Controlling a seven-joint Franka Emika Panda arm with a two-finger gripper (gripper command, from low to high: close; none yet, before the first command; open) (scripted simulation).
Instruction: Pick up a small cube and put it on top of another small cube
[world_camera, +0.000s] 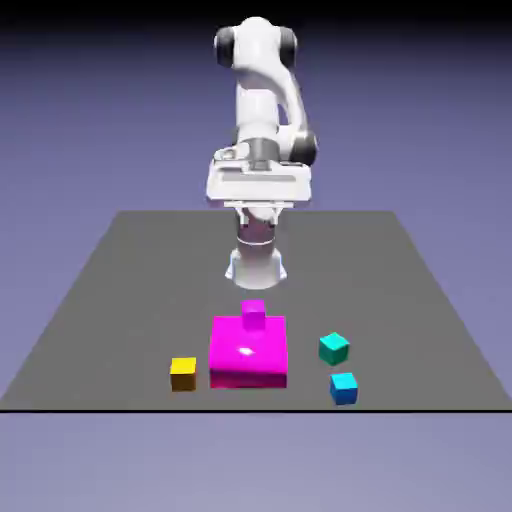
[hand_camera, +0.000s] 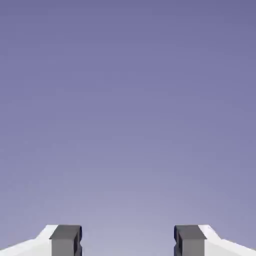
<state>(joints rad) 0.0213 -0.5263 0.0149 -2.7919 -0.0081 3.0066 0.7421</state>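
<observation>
I'm seeing the fingers spread wide, pinching nothing; the hand view is showing only backdrop, so the hand is pointing away from the tabletop. The teal cube is sitting just to the exterior view's right of the big magenta block, apart from it. The cyan cube is lying near the teal one, likely the stacking base. The yellow cube is sitting on the block's other side.

Dark grey flat surface, matte, edges converge toward the far side. Behind and all around it, plain blue-violet backdrop: darker at top, paler toward bottom. Below the surface's near edge, same backdrop. Hand view: only that gradient.
</observation>
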